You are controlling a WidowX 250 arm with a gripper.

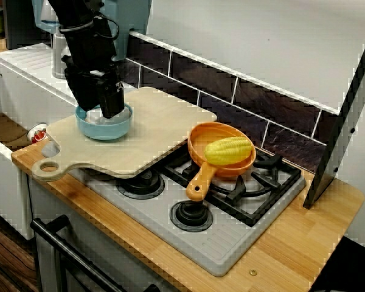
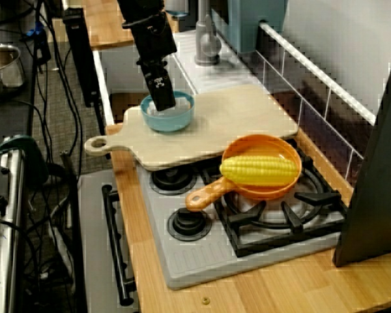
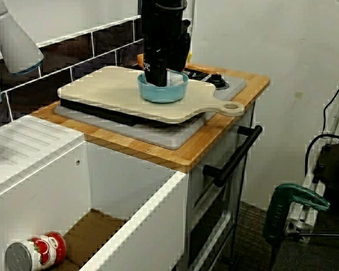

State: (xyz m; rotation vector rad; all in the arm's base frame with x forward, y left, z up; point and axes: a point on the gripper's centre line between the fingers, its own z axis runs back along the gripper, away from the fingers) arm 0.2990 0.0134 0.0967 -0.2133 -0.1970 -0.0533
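Tomato can [image 3: 37,253] on its side in the white sink [image 3: 130,226], closest in the view from the sink end. Past it, wooden counter [image 3: 158,155] carrying a grey hob [image 3: 158,135]. Cutting board [image 1: 158,131] lies across the hob's sink-side burners. Blue bowl [image 1: 103,131] stands on the board, near its handle end. Gripper [image 1: 109,109] is down in the bowl, fingers spread. Orange pan [image 1: 201,182] with corn [image 1: 228,150] sits on the black grate, just beside the board. Black tiles [image 1: 280,103] behind, cables [image 2: 58,111] on the floor.
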